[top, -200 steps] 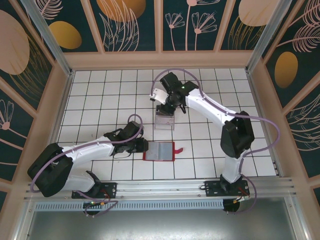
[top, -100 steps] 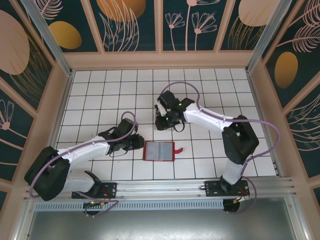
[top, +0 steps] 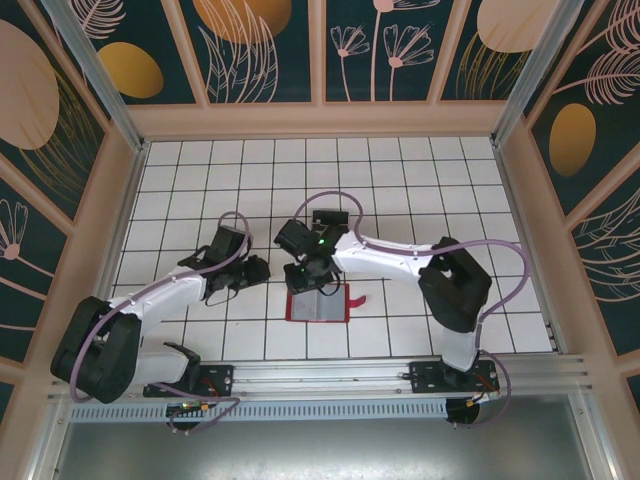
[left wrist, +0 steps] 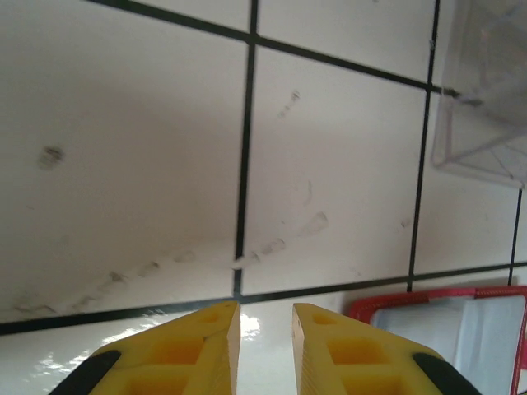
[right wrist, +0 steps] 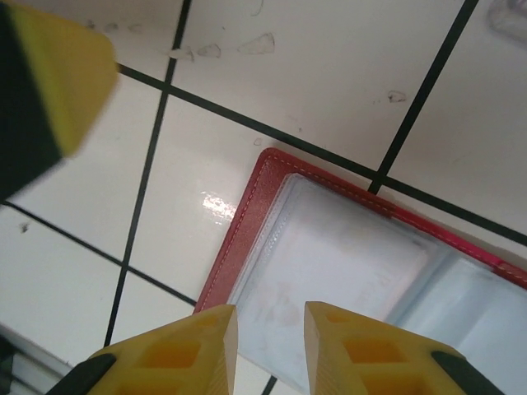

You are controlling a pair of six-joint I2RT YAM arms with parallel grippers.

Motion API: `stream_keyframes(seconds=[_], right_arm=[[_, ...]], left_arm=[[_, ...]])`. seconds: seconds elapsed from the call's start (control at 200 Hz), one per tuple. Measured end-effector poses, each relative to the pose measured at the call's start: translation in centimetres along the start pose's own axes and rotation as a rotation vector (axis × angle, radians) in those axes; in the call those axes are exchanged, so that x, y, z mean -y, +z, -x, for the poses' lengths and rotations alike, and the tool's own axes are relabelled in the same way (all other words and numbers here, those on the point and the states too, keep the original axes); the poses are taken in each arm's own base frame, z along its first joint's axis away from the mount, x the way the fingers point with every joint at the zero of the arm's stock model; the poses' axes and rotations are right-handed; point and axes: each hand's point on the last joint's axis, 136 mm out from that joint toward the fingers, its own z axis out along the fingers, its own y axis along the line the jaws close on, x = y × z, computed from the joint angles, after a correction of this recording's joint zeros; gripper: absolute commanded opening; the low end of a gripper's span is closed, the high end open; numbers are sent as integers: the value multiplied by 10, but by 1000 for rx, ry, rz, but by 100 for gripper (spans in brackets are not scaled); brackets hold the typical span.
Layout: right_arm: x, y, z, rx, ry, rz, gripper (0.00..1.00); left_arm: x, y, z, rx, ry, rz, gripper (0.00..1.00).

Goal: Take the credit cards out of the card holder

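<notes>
The card holder (top: 320, 306) lies open on the white tiles, a red wallet with pale grey pockets and its red tab (top: 358, 298) sticking out to the right. My right gripper (top: 306, 286) hovers open above its upper left corner; in the right wrist view the fingers (right wrist: 202, 346) straddle the left pocket (right wrist: 329, 263) inside the red border (right wrist: 239, 239). My left gripper (top: 262, 272) stands open just left of the wallet, with bare tile between its fingers (left wrist: 210, 337) and the wallet's corner (left wrist: 428, 298) at lower right. A dark card is visible in the clear box beyond the wallet.
A clear plastic box (left wrist: 486, 107) stands on the tiles beyond the wallet, mostly under the right arm in the top view. The left gripper's yellow and black fingertip (right wrist: 49, 82) shows close by in the right wrist view. Wooden walls ring the tiled floor.
The right gripper has swung from the clear box down and left to the wallet's upper left corner. The left gripper has drawn back to the left, away from the wallet's edge.
</notes>
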Motion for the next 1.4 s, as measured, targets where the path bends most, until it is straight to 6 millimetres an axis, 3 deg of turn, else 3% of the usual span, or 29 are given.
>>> stream_keyframes(seconds=[0.155,0.31,0.871,1.216,1.396], right_arm=[[1,19,-8,-37,32,-72,36],[-1,31,-11,-61,49,-124,42],[12,36,-19,-82,63,-229,40],[12,38,-20,-83,66,-231,12],[12,37,-19,-76,64,-232,5]], left_arm=[[-13,-5,12,29,-19,8,25],[-12,-10,16,47,-6,1,25],[-9,-14,18,64,3,-11,26],[-8,-14,18,60,8,-17,26],[-3,-13,13,35,17,-45,26]])
